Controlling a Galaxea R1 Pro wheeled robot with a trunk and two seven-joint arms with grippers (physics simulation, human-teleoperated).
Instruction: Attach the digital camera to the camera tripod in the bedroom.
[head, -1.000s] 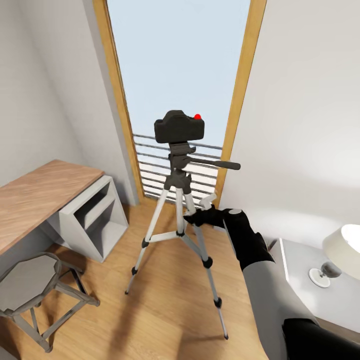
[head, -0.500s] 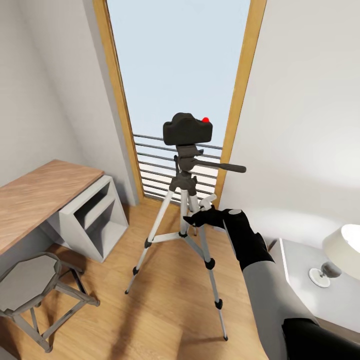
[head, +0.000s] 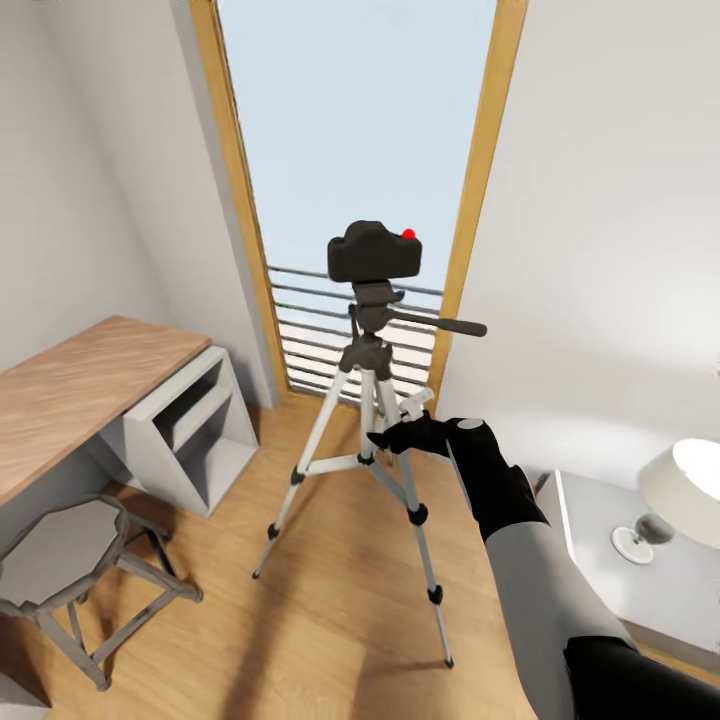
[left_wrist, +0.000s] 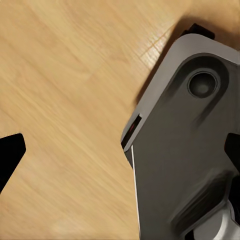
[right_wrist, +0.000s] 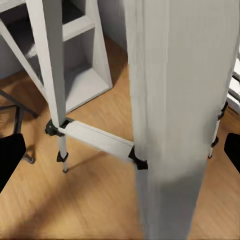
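The camera tripod (head: 365, 440) stands on the wood floor in front of the tall window, its silver legs spread. The black digital camera (head: 372, 253), red dot on top, sits on the tripod's black head, above the side handle (head: 440, 324). My right gripper (head: 396, 422) is at the tripod's upper legs, just below the head. In the right wrist view that gripper (right_wrist: 121, 152) is open, its fingertips (right_wrist: 10, 155) wide apart with a tripod leg (right_wrist: 170, 115) looming between them. My left gripper (left_wrist: 122, 152) is open over bare floor with nothing in it.
A wood-topped white desk (head: 80, 390) and a grey octagonal stool (head: 60, 550) stand at the left. At the right is a grey bedside table (head: 590, 560) with a lamp (head: 680, 490). A grey part of the robot's body (left_wrist: 185, 150) lies under the left gripper.
The tripod's top, with the camera on it, swung to the right and then settled a little more upright. My right gripper stayed by the legs. The head view shifted slightly.
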